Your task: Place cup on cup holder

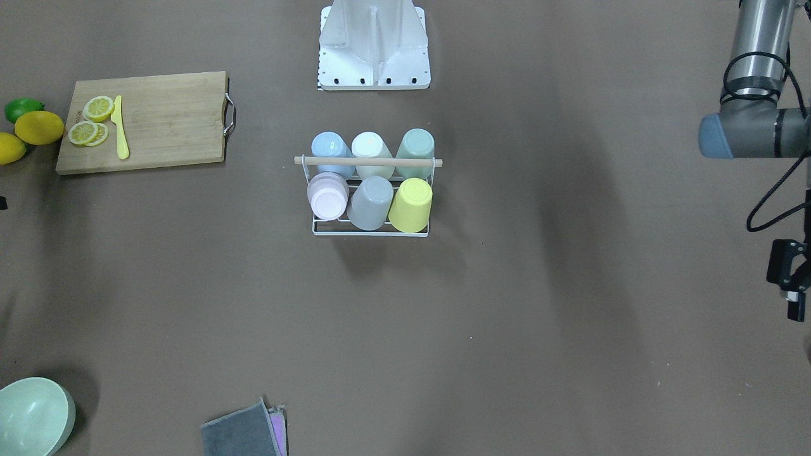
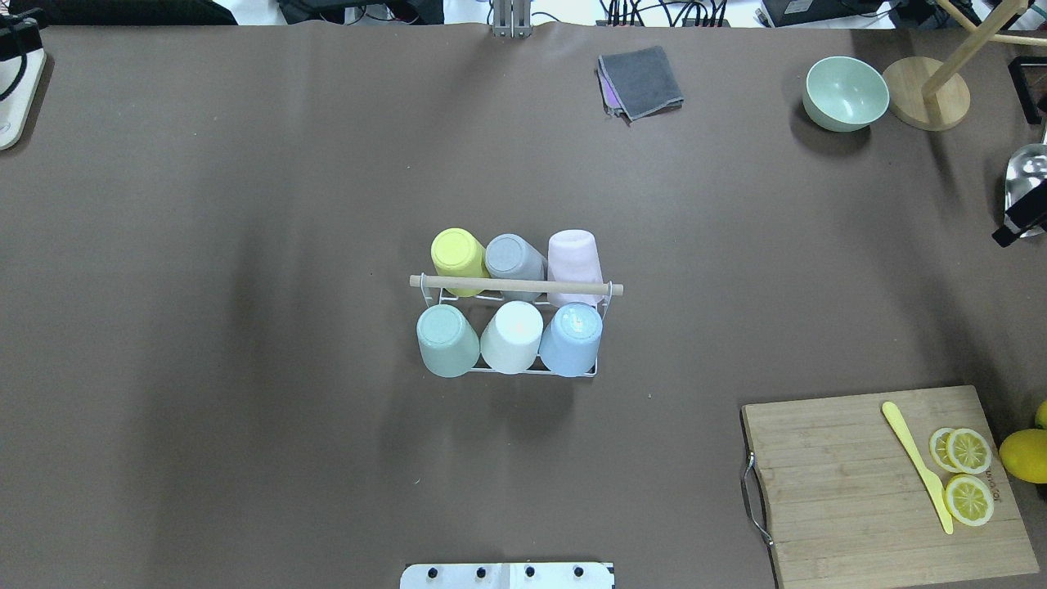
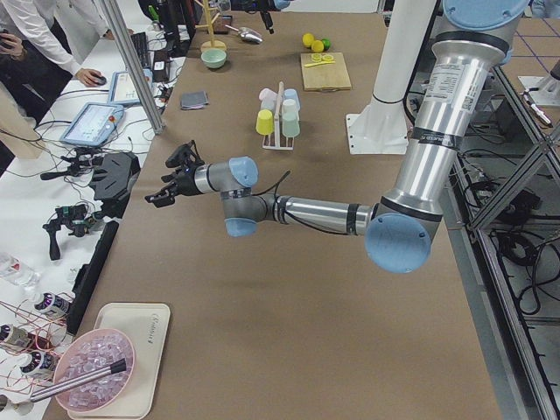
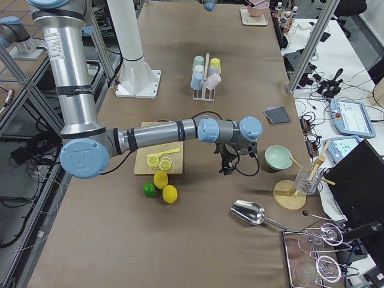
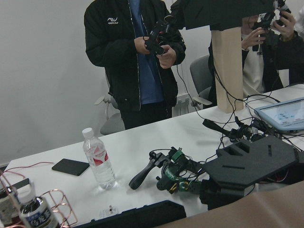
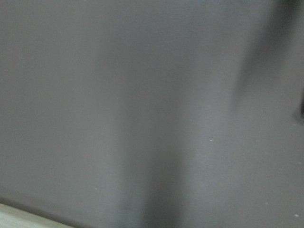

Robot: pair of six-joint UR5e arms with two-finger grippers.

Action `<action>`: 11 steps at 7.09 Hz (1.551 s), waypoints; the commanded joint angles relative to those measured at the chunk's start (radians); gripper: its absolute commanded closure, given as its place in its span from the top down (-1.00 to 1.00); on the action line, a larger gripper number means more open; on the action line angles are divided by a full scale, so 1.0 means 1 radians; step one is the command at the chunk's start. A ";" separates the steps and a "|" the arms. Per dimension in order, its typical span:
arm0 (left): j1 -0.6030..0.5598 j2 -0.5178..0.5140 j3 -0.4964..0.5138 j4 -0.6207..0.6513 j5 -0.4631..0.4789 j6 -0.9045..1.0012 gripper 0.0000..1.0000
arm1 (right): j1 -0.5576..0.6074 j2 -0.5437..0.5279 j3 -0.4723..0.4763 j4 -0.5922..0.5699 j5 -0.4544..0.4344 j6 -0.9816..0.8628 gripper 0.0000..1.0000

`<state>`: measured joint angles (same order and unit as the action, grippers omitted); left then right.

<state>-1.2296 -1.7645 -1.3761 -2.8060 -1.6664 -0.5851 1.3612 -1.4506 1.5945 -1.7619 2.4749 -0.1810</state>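
Cup holder (image 2: 515, 285) stands mid-desk (image 2: 245, 245), six upturned cups (image 2: 511, 327) on its prongs. Left claw (image 3: 166, 178) is at the desk's operator-side edge and right claw (image 4: 226, 163) is near the cutting board (image 2: 834, 474). The left one is open; cannot tell the right's opening.

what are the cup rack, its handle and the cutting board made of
Cup rack: thin wire with a white coating, probably metal.
Handle: pale, matte wooden dowel.
Cutting board: light wood, maybe bamboo, with visible strip grain.

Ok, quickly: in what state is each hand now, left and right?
Left hand: open and empty, raised well above the table.
Right hand: raised above the table; whether it is open cannot be told, it is small and far from the cups.
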 commanded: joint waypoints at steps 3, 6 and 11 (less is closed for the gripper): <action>-0.090 0.077 -0.107 0.586 -0.240 0.291 0.95 | 0.179 -0.080 -0.024 0.122 -0.112 0.131 0.90; -0.151 0.102 -0.112 1.019 -0.395 0.646 0.94 | 0.207 -0.082 -0.010 0.122 -0.119 0.233 0.96; -0.191 0.143 -0.123 1.540 -0.530 0.785 0.94 | 0.207 -0.093 -0.002 0.124 -0.123 0.302 0.98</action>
<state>-1.4196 -1.6318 -1.4978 -1.3395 -2.1526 0.2130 1.5677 -1.5413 1.5896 -1.6390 2.3539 0.1136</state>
